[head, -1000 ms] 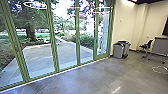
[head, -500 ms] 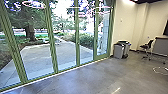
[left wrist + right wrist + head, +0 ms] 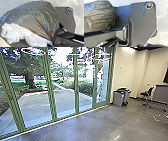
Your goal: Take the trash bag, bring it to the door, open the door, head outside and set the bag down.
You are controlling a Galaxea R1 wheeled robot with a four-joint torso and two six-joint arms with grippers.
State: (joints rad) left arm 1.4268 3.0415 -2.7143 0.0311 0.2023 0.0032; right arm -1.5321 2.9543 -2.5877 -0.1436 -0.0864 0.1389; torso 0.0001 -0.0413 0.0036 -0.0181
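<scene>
- Looks like the carrying step, judging by the trash bag (image 3: 41,15) close to the wrist in the left wrist view and the glass wall (image 3: 51,94) across the head view.
- Shows dark, creased and bulging in both wrist views, with whitish crumpled plastic (image 3: 15,31) against the dark film in the left one.
- Cannot tell the state of either gripper: spread, pressed together or pinching the trash bag.
- Cannot tell from this, either, by which arm to count the trash bag as carried, or whether by both.
- Seems to be indoors, with bare floor (image 3: 82,127) across the bottom of the frame and paving (image 3: 63,100) beyond the glass, left of centre.
- Leaves the door-opening and the setting-down undone, by the look of things.
- Calls for an approach to the door, perhaps the narrower panel (image 3: 102,97) right of centre, just left of the grey bins (image 3: 118,98); a guess only, with no handle clear enough to confirm.
- Would need a secure hold on the trash bag throughout, plus some way of working the door without dropping or snagging it.
- Could tear or swing, being thin and loose, if brushed against a green frame; best kept close in through the doorway.
- Asks for a wide berth around the bins and the chair (image 3: 149,93) at the right of the frame.
</scene>
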